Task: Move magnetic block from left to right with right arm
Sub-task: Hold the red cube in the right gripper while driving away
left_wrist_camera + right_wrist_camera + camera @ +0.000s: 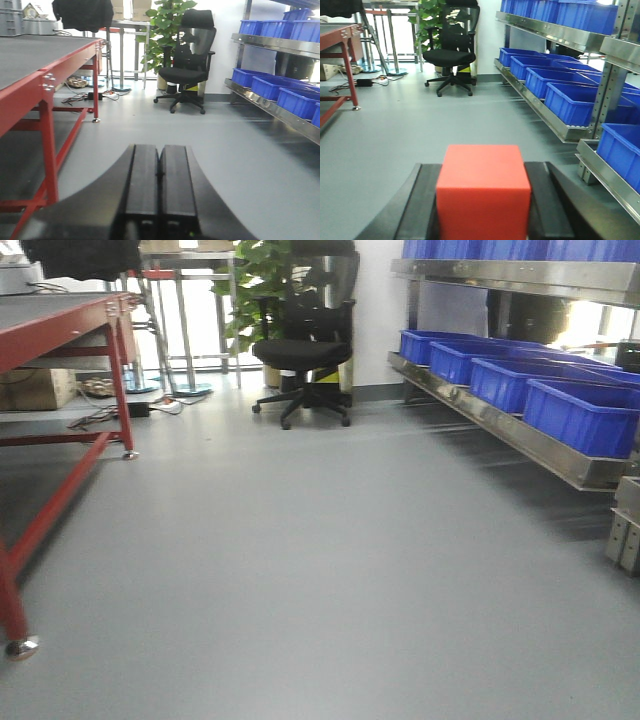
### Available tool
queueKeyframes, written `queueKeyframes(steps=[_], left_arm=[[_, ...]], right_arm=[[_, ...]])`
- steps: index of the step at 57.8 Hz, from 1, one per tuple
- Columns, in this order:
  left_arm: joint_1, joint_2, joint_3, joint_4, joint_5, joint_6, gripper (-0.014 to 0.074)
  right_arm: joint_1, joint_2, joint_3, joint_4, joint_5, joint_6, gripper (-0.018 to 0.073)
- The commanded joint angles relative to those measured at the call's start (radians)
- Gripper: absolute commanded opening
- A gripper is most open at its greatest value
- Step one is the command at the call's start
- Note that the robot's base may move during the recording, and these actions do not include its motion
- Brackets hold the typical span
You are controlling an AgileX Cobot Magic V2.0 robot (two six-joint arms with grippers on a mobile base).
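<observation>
1. The right pincer grips the magnetic block between two flat black fingers, with grey floor and blue bins in sight beyond
2. The cube's smooth matte red faces probably offer little bite, so a jolt could let it slip and drop
3. The left pincer is pressed closed, empty
4. A wide swing rightward might clip the blue plastic bins on steel shelving

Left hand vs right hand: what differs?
The black left hand is shut empty, fingers pressed together; the black right hand is shut on the small bright red cube. Left hand has the red-framed table on its left; right hand has blue plastic bins on its right. Both point over grey floor.
</observation>
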Motion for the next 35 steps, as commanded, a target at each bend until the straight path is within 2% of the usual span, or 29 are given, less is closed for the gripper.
queueKeyframes(steps=[1, 35], left_arm=[[-0.002, -0.011, 0.008, -0.005, -0.087, 0.000, -0.0126], [-0.002, -0.011, 0.008, -0.005, -0.087, 0.000, -0.0126]], right_arm=[[-0.006, 0.010, -0.028, -0.008, -0.097, -0.005, 0.0295], [-0.006, 0.010, -0.028, -0.008, -0.097, -0.005, 0.0295]])
